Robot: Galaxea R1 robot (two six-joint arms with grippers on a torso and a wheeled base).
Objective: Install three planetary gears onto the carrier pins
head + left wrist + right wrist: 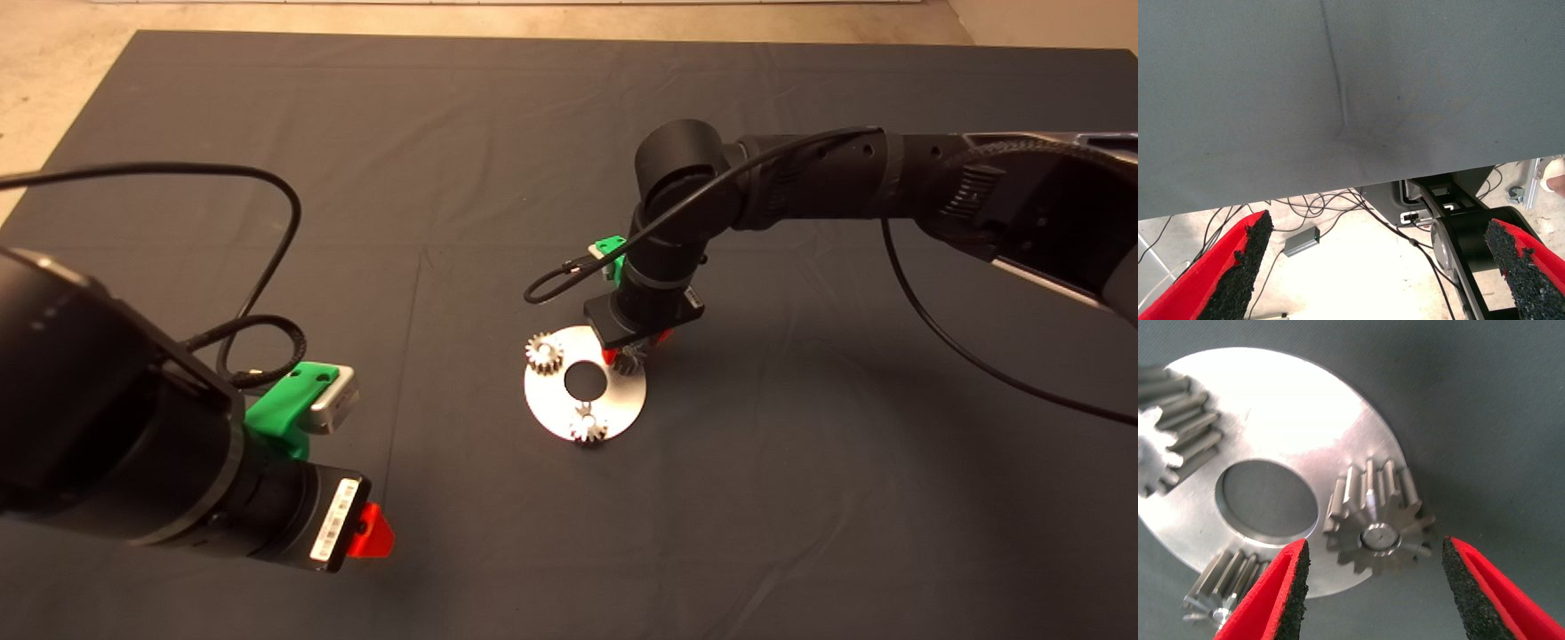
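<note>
- Right gripper [633, 354] hangs low over the far-right part of the white disc [556, 404], arm reaching in from the right. Its jaws stand released, with a gap on each side of the third gear [1376, 520], touching nothing that shows.
- That gear sits down on its pin; in the right wrist view the pin's flat end [1378, 537] shows in the centre hole. The spread fingers [1281, 600] straddling it read, to my judgement, as a let-go after seating, or a check of the fit.
- The other two gears sit on the disc: one at the far-left rim [542, 353], one at the near rim [588, 427]. All three stations look filled, so the task seems at or near its end.
- Gears: bright steel, straight-cut teeth, small against the disc. Disc: flat, pale, large centre hole [585, 380], lying on the dark mat [267, 133].
- Left gripper [369, 532] waits at lower left, well apart from the disc, jaws wide and empty; its wrist view shows mat edge, floor and cables.
</note>
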